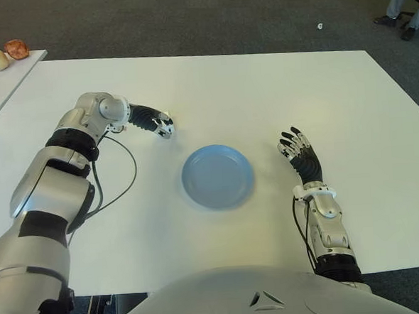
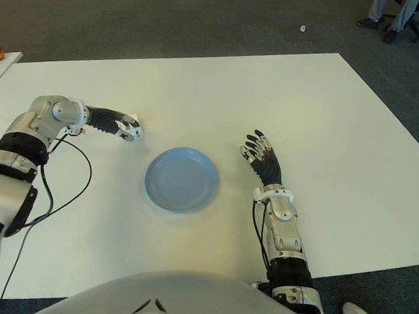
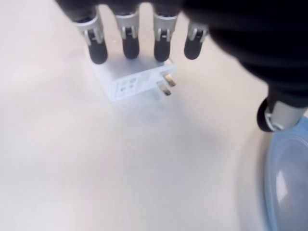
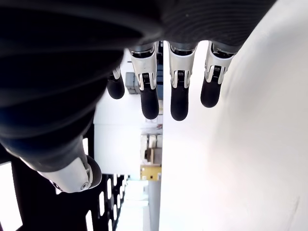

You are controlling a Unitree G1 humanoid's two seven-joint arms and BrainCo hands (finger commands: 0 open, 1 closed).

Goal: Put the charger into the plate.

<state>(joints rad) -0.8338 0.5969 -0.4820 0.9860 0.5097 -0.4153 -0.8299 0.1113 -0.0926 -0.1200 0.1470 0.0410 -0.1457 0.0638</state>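
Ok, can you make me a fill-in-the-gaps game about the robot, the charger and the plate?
1. The white charger lies on the ____, not in the plate.
2. The plate is coloured ____.
3. The hand reaching over the charger is the robot's ____ hand.
4. The right hand, on the plate's right, holds ____.

Missing words: table; blue; left; nothing

Matt white plastic charger [image 3: 131, 83] with shiny metal prongs, glossy blue plate [image 1: 217, 176], smooth matt white table [image 1: 262, 90]
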